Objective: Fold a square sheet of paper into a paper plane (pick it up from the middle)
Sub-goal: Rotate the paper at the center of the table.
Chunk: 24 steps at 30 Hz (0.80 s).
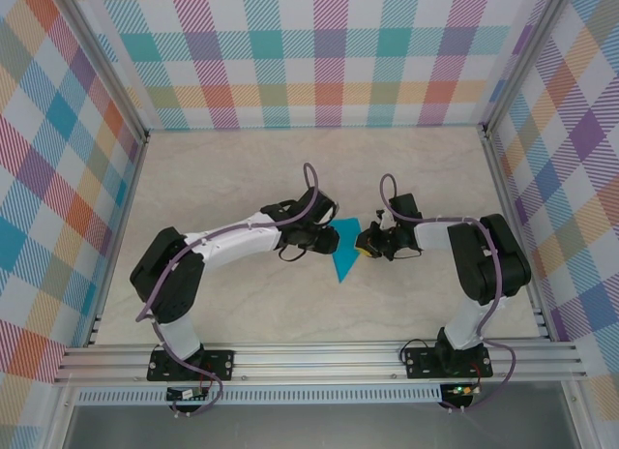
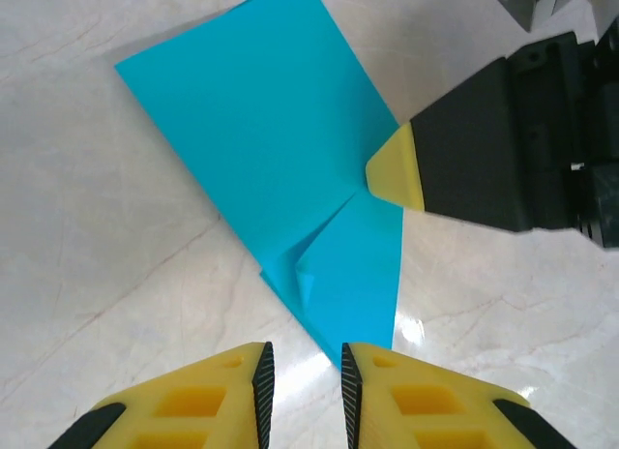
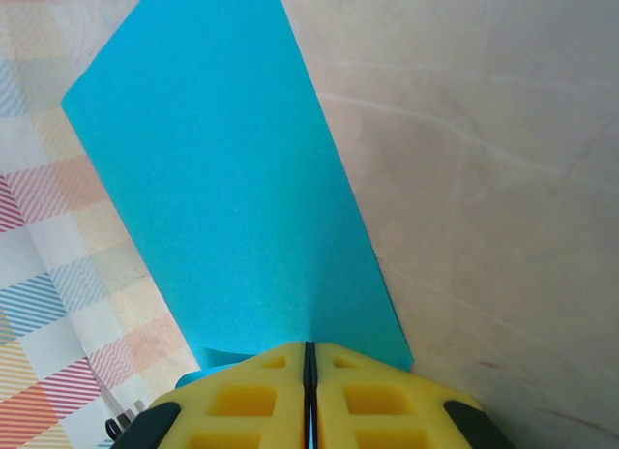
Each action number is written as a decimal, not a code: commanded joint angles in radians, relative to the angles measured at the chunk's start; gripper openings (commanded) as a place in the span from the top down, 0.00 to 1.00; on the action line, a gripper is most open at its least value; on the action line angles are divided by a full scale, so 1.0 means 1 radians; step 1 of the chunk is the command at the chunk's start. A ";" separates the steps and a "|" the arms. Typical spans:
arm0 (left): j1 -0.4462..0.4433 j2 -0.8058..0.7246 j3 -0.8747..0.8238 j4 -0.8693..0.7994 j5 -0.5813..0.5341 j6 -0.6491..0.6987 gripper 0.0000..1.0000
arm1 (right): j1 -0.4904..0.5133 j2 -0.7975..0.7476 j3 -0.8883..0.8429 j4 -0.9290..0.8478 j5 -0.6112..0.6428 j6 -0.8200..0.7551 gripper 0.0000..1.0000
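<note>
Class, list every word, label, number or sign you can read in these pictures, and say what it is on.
None can be read.
The teal sheet of paper is blank, the yellow finger pads are unmarked, the checked walls bear only pattern.
Any print on the small boards by the arm bases is too small to read.

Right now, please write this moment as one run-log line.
paper: partly folded | right end effector: shut on paper edge | left end effector: open, at paper's tip, holding nothing
</note>
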 commanded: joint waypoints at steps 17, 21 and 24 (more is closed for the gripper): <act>0.012 -0.111 -0.194 0.156 0.205 -0.146 0.75 | 0.188 -0.281 -0.155 0.004 0.187 0.288 0.87; 0.012 -0.037 -0.176 0.179 0.231 -0.149 0.79 | 0.149 -0.361 -0.128 -0.139 0.226 0.206 0.84; 0.013 0.011 -0.158 0.188 0.238 -0.147 0.81 | 0.101 -0.385 -0.163 -0.128 0.189 0.185 0.80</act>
